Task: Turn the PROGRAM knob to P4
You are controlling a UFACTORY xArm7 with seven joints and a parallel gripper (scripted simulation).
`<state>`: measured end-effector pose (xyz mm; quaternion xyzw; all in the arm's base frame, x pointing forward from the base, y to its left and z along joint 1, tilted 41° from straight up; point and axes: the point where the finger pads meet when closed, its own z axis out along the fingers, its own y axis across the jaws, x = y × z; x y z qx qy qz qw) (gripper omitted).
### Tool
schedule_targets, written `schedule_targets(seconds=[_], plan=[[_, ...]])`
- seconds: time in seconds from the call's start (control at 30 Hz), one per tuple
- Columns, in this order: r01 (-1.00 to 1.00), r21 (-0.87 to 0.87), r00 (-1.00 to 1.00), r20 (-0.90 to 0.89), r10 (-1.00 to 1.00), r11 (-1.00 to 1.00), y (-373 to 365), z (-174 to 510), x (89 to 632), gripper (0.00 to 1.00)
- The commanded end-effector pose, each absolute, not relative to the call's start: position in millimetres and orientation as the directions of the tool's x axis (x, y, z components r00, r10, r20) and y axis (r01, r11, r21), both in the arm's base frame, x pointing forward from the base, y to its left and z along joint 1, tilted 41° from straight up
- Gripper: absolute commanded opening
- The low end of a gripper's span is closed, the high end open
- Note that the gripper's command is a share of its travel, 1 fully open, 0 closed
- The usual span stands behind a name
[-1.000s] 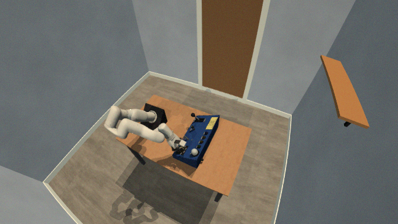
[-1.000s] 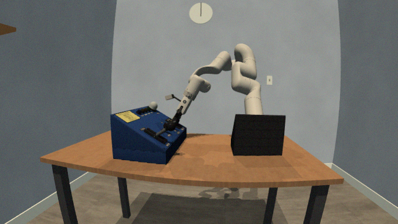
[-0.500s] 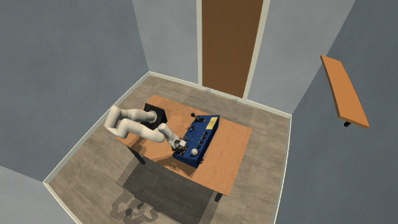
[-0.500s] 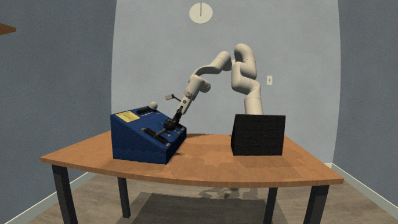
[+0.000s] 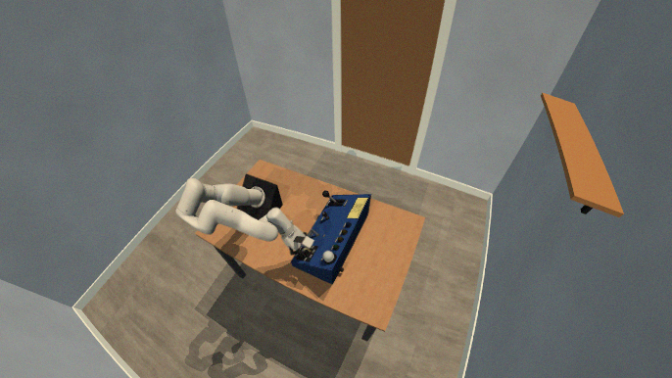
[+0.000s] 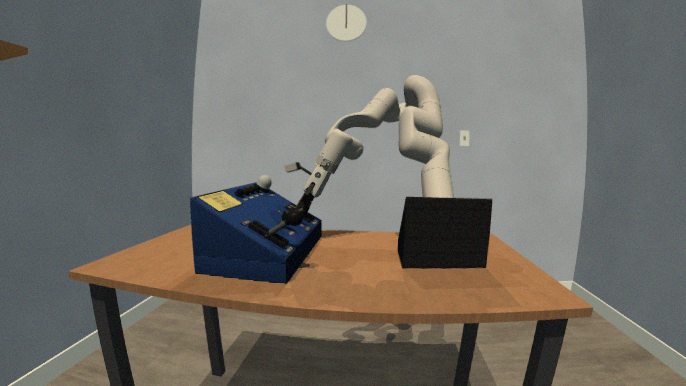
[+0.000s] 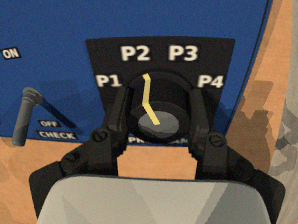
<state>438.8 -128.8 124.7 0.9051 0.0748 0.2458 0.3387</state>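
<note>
The wrist view shows the gripper [image 5: 307,252] [image 7: 159,101] clamped on the black knob [image 7: 159,107], its yellow line toward P2, amid labels P1 to P4, and ON, OFF, CHECK, unreadable from the top view

Comparison of the top and exterior views finds no discernible shift of the robot arm [image 5: 235,217] [image 6: 420,125] or the blue console [image 5: 338,215] [image 6: 225,245] [image 7: 50,20]. Any turn of the PROGRAM knob [image 7: 162,92] cannot be determined.
</note>
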Motion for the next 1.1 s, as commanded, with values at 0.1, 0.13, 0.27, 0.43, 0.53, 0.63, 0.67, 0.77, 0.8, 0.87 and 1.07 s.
schedule_targets(seconds=[0.1, 0.13, 0.27, 0.43, 0.53, 0.63, 0.67, 0.77, 0.8, 0.87, 1.07], plan=[[-0.077, 0.628, 0.864, 0.43, 0.263, -0.774, -128.1, 125.4, 439.7, 0.0], [-0.086, 0.623, 0.863, 0.437, 0.255, -0.777, -128.1, 125.4, 439.7, 0.0], [-0.106, 0.613, 0.861, 0.451, 0.237, -0.783, -128.1, 125.4, 439.7, 0.0], [-0.166, 0.58, 0.851, 0.493, 0.181, -0.797, -128.1, 125.4, 439.7, 0.0], [-0.208, 0.555, 0.842, 0.521, 0.141, -0.805, -128.1, 125.4, 439.7, 0.0], [-0.255, 0.525, 0.829, 0.551, 0.096, -0.812, -128.1, 125.4, 439.7, 0.0], [-0.272, 0.514, 0.824, 0.562, 0.08, -0.814, -128.1, 125.4, 439.7, 0.0], [-0.288, 0.502, 0.818, 0.572, 0.063, -0.815, -128.1, 125.4, 439.7, 0.0], [-0.306, 0.49, 0.812, 0.582, 0.046, -0.816, -128.1, 125.4, 439.7, 0.0], [-0.341, 0.464, 0.797, 0.603, 0.01, -0.818, -128.1, 125.4, 439.7, 0.0], [-0.45, 0.374, 0.741, 0.663, -0.105, -0.811, -128.1, 125.4, 439.7, 0.0]])
